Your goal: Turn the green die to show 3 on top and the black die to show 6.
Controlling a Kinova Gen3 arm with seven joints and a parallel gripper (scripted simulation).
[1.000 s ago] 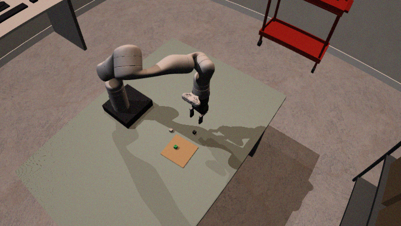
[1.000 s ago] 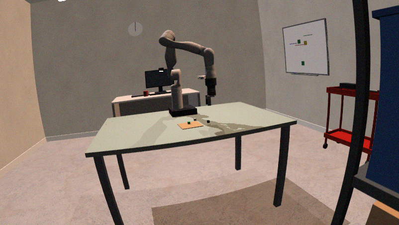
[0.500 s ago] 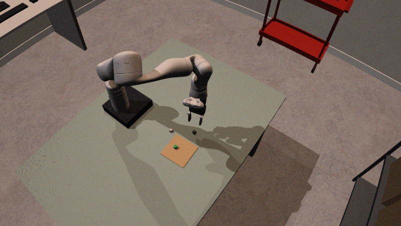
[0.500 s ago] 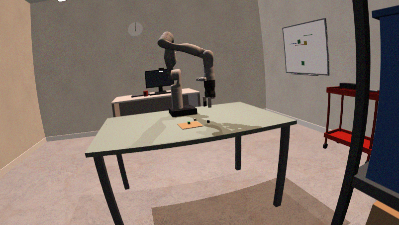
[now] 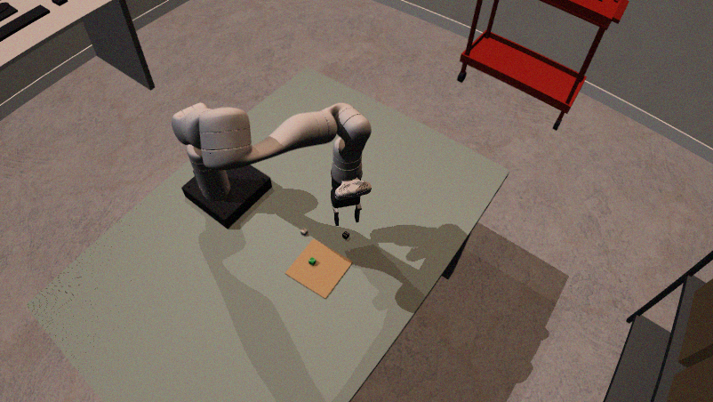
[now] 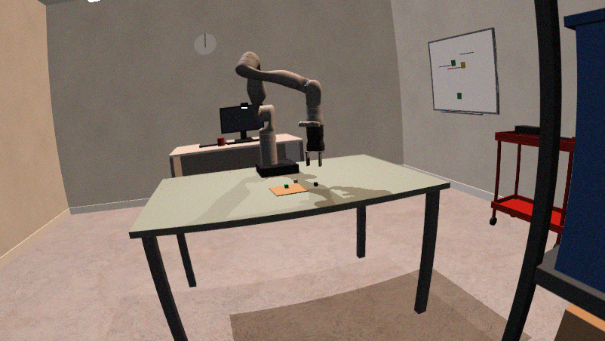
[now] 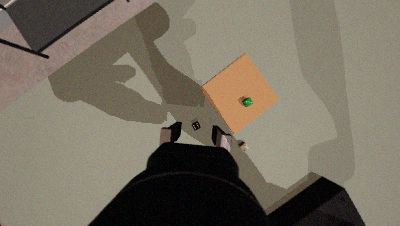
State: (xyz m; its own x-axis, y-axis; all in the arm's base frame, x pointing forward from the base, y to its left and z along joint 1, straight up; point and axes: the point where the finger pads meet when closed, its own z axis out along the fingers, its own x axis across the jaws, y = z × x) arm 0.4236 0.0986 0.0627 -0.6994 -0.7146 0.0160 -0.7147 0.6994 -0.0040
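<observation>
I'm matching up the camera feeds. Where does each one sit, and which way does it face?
Top: high above the table's front side, looking steeply down; arm, base and hand show.
Exterior: off the table's front, facing the desk and far wall; whole arm shows.
Wrist: on the arm's end, looking past the fingers to the table; hand and base corner show.
Top and exterior share the red cart.
</observation>
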